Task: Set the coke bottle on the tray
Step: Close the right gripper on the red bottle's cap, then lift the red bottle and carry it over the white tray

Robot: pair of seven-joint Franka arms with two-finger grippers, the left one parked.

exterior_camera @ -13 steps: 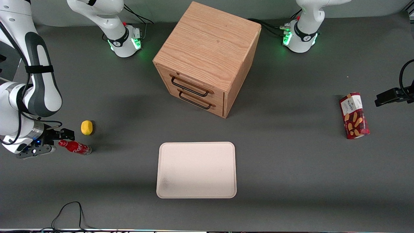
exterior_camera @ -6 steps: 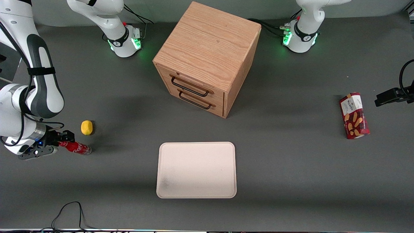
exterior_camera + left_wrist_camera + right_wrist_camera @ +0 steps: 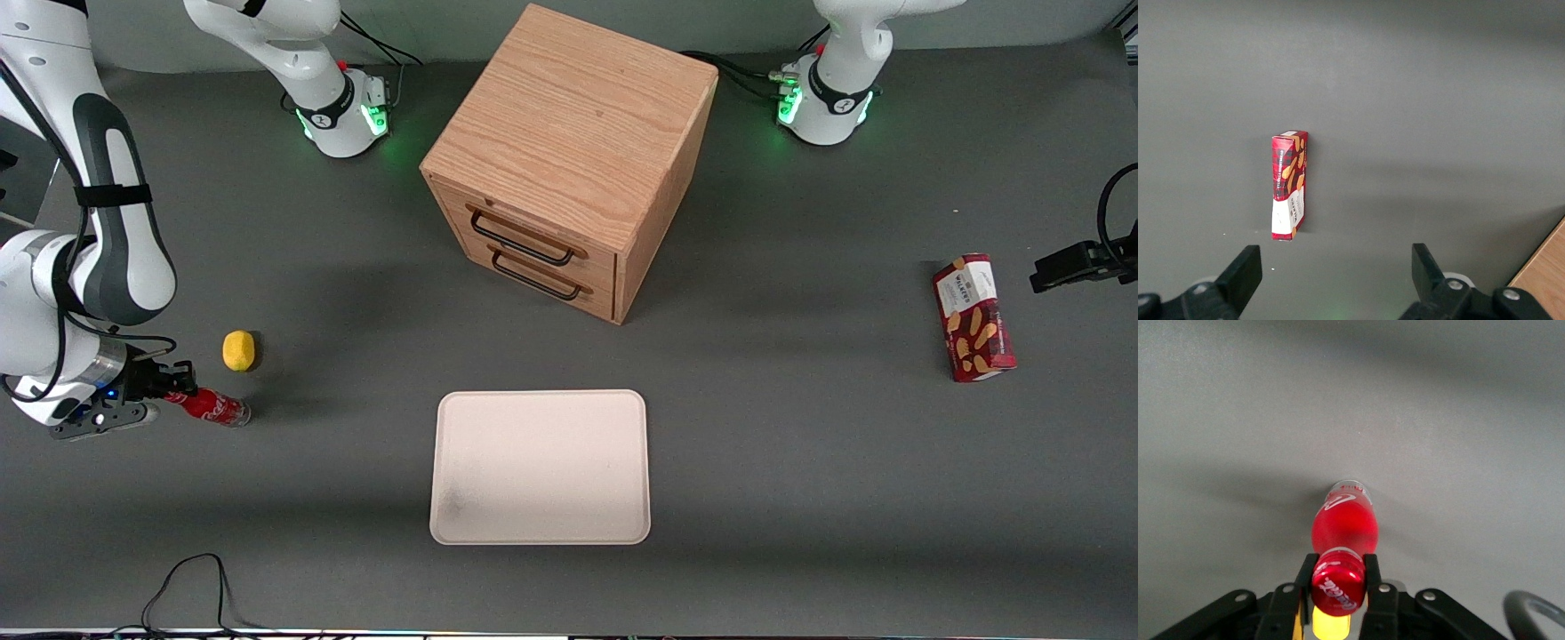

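Fingers of the tool (image 3: 1337, 587) sit closed on either side of the coke bottle (image 3: 208, 406) right at its red cap, so the grip is on the neck end, with the body pointing down from the tool to the desk (image 3: 800, 444). The bottle stands upright at the working arm's end, and a small yellow lemon (image 3: 238, 350) rests just beside it, a little farther from the front camera than the tool. It looks light and stiff, with a smooth, rounded surface that could roll or swivel between the pads. Holding it by the cap leaves the longer body hanging below, so I expect it may swing or twist when lifted.

Low over the desk, the forearm reaches down and the wrist is turned so the tool points nearly straight down, toward the desk. The tray lies well apart from the tool, toward the middle of the desk.
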